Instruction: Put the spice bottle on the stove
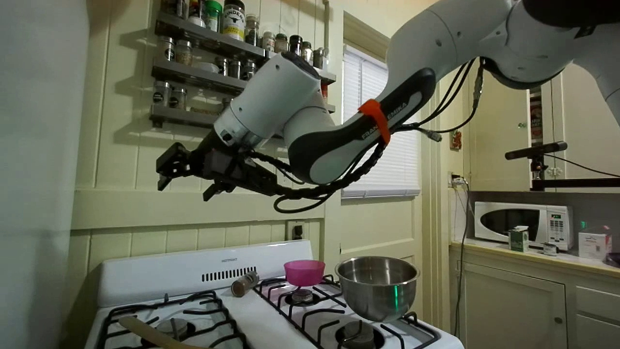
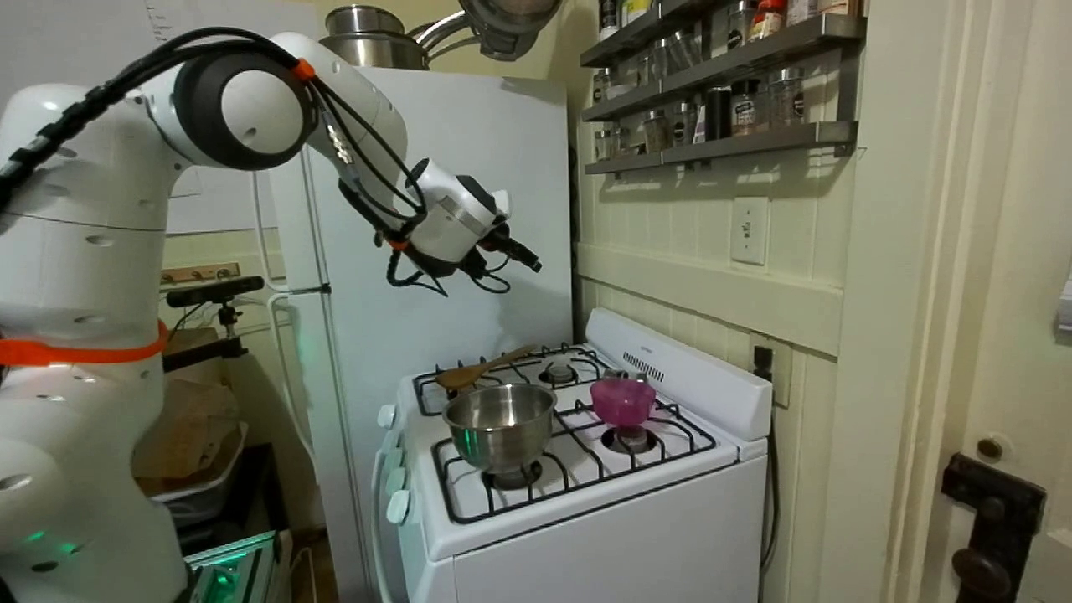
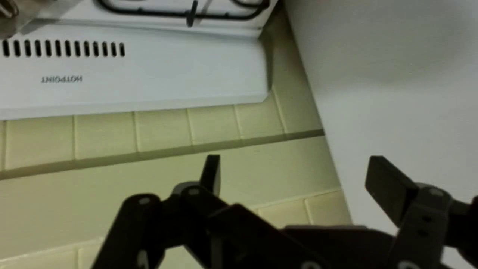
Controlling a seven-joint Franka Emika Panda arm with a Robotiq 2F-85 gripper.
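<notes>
The stove point(image 1: 252, 317) is white with black grates. A spice bottle point(image 1: 245, 283) with brownish contents lies on its side on the stove's middle strip, against the foot of the back panel. In an exterior view it is mostly hidden behind the pink bowl point(image 2: 622, 404). At the upper left corner of the wrist view only a piece of the bottle point(image 3: 7, 24) shows. High above the stove's back, near the wall, my gripper point(image 1: 185, 189) stands open. Its fingers are wide apart in the wrist view, and the gripper point(image 3: 293, 170) has nothing between them.
On the front burner rests a steel bowl point(image 1: 377, 295). A wooden spoon point(image 2: 481, 373) lies across the grates farther over. Wall shelves point(image 1: 203, 80) with several spice jars rise behind the arm. The fridge point(image 2: 469, 209) stands beside the stove, and its side fills the wrist view's right.
</notes>
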